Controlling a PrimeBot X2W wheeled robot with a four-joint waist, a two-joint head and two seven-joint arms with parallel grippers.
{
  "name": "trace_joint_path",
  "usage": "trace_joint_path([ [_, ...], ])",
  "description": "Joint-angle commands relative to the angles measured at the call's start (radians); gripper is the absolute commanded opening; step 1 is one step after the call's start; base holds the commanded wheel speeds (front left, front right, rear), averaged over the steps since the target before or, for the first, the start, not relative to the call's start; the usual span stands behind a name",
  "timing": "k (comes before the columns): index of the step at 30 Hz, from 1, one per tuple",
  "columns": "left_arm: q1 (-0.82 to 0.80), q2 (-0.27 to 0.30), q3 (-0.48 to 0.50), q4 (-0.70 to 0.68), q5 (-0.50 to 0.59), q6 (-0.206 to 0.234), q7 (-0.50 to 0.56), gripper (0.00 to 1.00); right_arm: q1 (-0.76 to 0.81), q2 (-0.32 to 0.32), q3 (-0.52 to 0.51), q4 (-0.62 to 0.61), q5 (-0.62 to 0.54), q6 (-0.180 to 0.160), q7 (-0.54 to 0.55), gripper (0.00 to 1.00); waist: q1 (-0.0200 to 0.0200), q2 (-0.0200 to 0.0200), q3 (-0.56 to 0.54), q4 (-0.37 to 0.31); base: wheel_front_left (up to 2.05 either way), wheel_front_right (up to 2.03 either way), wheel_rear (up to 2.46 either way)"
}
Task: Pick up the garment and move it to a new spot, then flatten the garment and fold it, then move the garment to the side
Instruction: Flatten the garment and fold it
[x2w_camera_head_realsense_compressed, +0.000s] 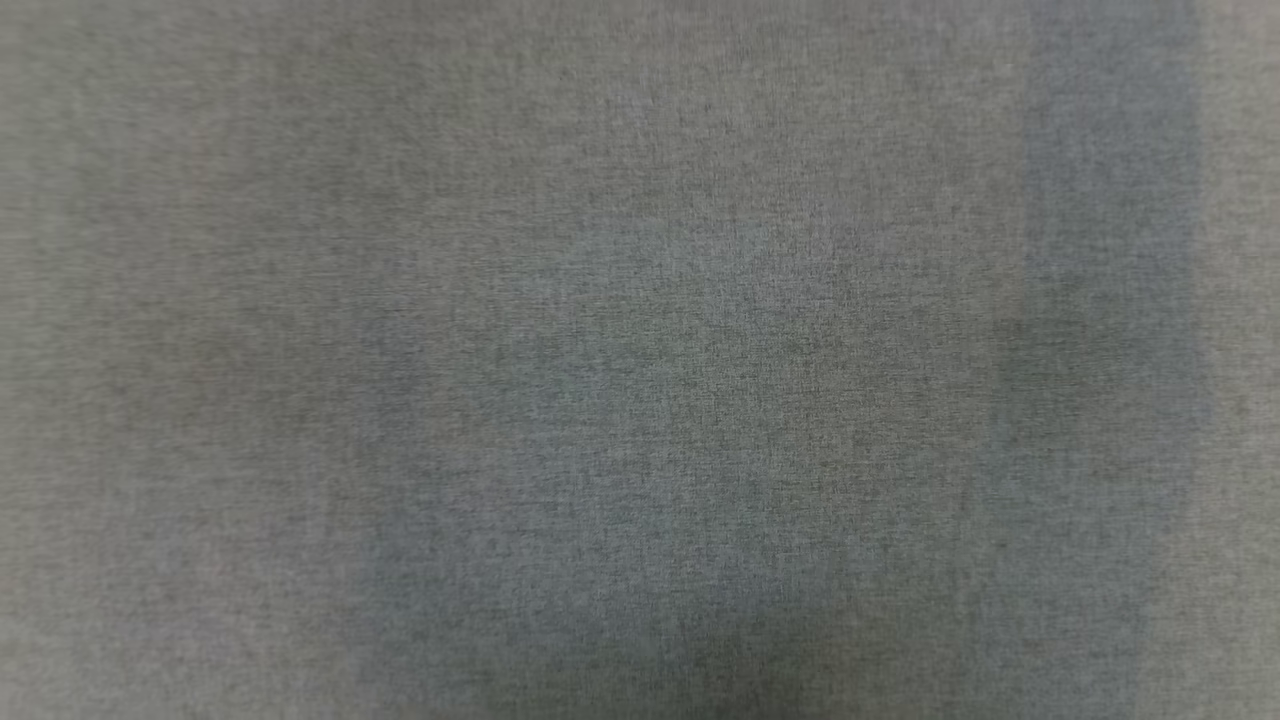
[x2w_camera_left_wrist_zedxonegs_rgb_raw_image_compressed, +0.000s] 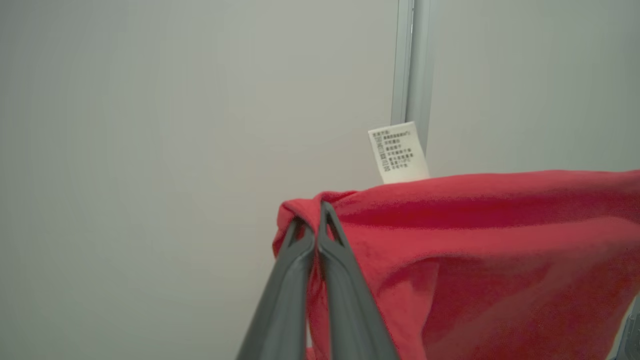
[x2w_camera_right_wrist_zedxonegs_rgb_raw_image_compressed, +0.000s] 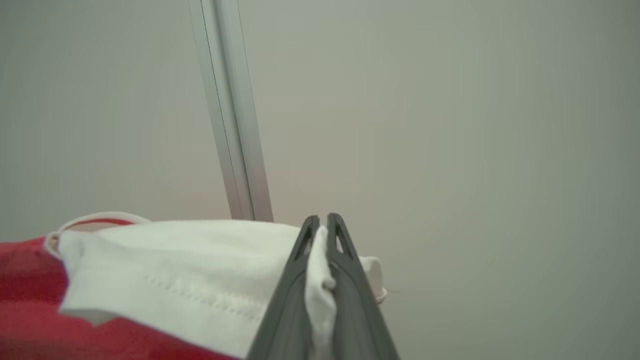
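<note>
At the near edge of the left wrist view, the left end effector (x2w_camera_left_wrist_zedxonegs_rgb_raw_image_compressed: 316, 220), two long dark grey fingers, is clenched on a bunched corner of a soft red cloth garment (x2w_camera_left_wrist_zedxonegs_rgb_raw_image_compressed: 475, 240). From that pinch the cloth runs taut toward the right of the view. Its top edge is nearly straight and the rest drapes below. We judge that it hangs in the air, though we cannot see what lies beneath it. Just behind the top edge, a small white printed care label (x2w_camera_left_wrist_zedxonegs_rgb_raw_image_compressed: 398, 152) stands upright.

At the near edge of the right wrist view, the right end effector (x2w_camera_right_wrist_zedxonegs_rgb_raw_image_compressed: 323, 222) is likewise clamped tight, grasping a fold of the garment's white stitched panel (x2w_camera_right_wrist_zedxonegs_rgb_raw_image_compressed: 175, 280). White cloth is squeezed between its fingers, and red cloth shows to the left under that panel.

We read the two pinches at opposite ends as a way to stretch the garment open, so it can be carried and laid down flat rather than in a heap.

Beyond the cloth, in both wrist views, a slim silver metal post (x2w_camera_left_wrist_zedxonegs_rgb_raw_image_compressed: 411, 60) rises against a plain pale grey wall (x2w_camera_left_wrist_zedxonegs_rgb_raw_image_compressed: 150, 125).

The head view gives a blurred grey woven surface (x2w_camera_head_realsense_compressed: 640, 360). We cannot tell whether it is the desk covering.
</note>
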Motion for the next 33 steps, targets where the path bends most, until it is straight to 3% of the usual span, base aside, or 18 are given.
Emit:
trace_joint_path([
  [1,0.032,-0.002,-0.018,0.039,0.003,0.000,-0.021,0.00,0.052,0.008,0.007,0.029,0.004,-0.001,-0.022,0.00,-0.0001,0.0000,0.033,-0.012,0.00,0.00,0.00],
  [5,0.091,0.005,-0.131,0.124,-0.026,0.000,-0.091,0.00,0.172,0.017,0.066,0.081,0.069,-0.001,-0.119,0.00,-0.0001,0.0000,0.022,-0.022,0.00,0.00,0.00],
  [11,0.369,0.050,-0.287,0.099,-0.117,0.000,-0.136,0.00,0.572,-0.020,0.187,-0.004,0.226,0.000,-0.243,0.00,-0.0001,0.0000,-0.048,-0.031,0.00,0.00,0.00],
  [14,0.540,0.094,-0.309,0.030,-0.131,-0.001,-0.142,0.00,0.801,-0.061,0.226,-0.105,0.282,0.000,-0.285,0.00,-0.0001,0.0000,-0.099,-0.032,0.00,0.00,0.00],
  [17,0.784,0.121,-0.270,-0.073,-0.102,0.013,-0.142,0.00,1.059,-0.089,0.241,-0.194,0.322,-0.001,-0.321,0.00,-0.0001,0.0000,-0.214,-0.036,0.00,0.00,0.00],
  [21,1.133,0.124,-0.228,-0.235,-0.093,0.081,-0.143,0.00,1.378,-0.099,0.215,-0.315,0.340,-0.001,-0.306,0.00,-0.0001,0.0000,-0.368,-0.039,0.00,0.00,0.00],
  [25,1.482,0.110,-0.217,-0.399,-0.084,0.185,-0.143,0.00,1.653,-0.048,0.162,-0.427,0.382,-0.001,-0.252,0.00,-0.0001,0.0000,-0.485,-0.053,0.00,0.00,0.00],
  [29,1.755,0.087,-0.233,-0.577,-0.096,0.280,-0.141,0.00,1.888,0.004,0.097,-0.528,0.391,-0.001,-0.203,0.00,-0.0001,0.0000,-0.544,-0.049,0.00,0.00,0.00],
  [31,1.869,0.082,-0.258,-0.705,-0.120,0.312,-0.112,0.00,1.993,0.032,0.071,-0.617,0.414,-0.001,-0.168,0.00,-0.0001,0.0000,-0.543,-0.037,0.00,0.00,0.00],
  [33,1.884,0.078,-0.252,-0.773,-0.140,0.325,-0.095,0.00,2.001,0.042,0.065,-0.656,0.422,0.000,-0.142,0.00,-0.0001,0.0000,-0.520,-0.037,0.00,0.00,0.00],
])
